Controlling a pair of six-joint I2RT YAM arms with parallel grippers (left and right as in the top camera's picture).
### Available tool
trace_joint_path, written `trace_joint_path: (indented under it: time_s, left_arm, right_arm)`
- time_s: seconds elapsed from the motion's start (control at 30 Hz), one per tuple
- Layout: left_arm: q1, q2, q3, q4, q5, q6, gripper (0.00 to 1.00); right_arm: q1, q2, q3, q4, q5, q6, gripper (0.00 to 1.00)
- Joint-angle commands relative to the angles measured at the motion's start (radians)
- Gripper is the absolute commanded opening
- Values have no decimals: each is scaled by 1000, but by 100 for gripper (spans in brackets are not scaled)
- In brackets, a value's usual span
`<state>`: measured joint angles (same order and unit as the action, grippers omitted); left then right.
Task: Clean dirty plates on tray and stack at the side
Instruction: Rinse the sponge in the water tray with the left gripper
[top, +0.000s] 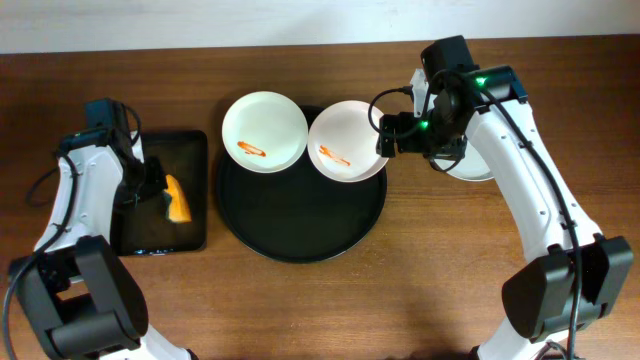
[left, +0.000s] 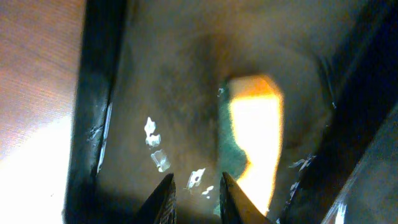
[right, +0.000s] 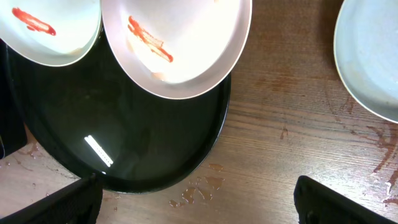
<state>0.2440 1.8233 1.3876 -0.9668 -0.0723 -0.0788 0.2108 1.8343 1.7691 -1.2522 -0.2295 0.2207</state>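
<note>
The left arm (top: 68, 200) and right arm (top: 522, 175) wore white shells with black joints. The right one showed 2 green lights (top: 481, 79) and a looping black cable (top: 385, 99); the left gripper (left: 196, 178) had 2 dark fingers.

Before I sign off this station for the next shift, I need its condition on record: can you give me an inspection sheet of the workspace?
Surface: wood-grain tabletop, wet spots beside the round black tray.
Job's things: two orange-smeared plates lie across the tray's far rim; third plate on the wood to the right, no smear showing.
Clutter: small rectangular tray holding a sponge.
Hands: left hand over the sponge tray, fingers slightly apart, empty; right hand wide open, empty.
Cables: black leads looped at both arms.
Surroundings: pale strip past the far edge; otherwise nothing seen.
</note>
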Motion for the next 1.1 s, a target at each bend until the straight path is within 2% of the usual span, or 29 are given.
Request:
trace_joint_path:
  time_s: [0.0, 0.03, 0.07, 0.3, 0.43, 0.67, 0.73, 0.83, 0.93, 1.0, 1.07]
  left_arm:
    - [-7, -16, 3, 54, 212, -16, 33]
    - [-12, -11, -1, 67, 206, -15, 26]
    - [-17, -5, -9, 80, 208, -16, 0]
    - [-64, 12, -161, 242, 203, -16, 0]
    - [-64, 13, -174, 249, 36, -16, 0]
    - [-37, 13, -176, 222, -117, -19, 1]
    - [-8, 13, -174, 188, -108, -19, 1]
    - [6, -21, -135, 170, -10, -22, 1]
    - [6, -58, -130, 173, 12, -92, 29]
    - [6, -51, -146, 174, 30, -92, 68]
    - [6, -49, -182, 209, 24, -93, 71]
  right_arm:
    - [-9, -6, 8, 2, 9, -7, 99]
    - [-9, -6, 8, 2, 9, -7, 99]
    - [-9, -6, 8, 2, 9, -7, 99]
    - [-9, -6, 8, 2, 9, -7, 99]
    - [-9, -6, 8, 2, 9, -7, 99]
    - [-9, -6, 8, 2, 9, -7, 99]
    - [-9, -6, 8, 2, 9, -7, 99]
    - [-10, -6, 8, 2, 9, -7, 99]
    - [-9, -6, 8, 2, 9, -7, 99]
    - [-9, -6, 8, 2, 9, -7, 99]
    - [-9, -6, 8, 2, 9, -7, 99]
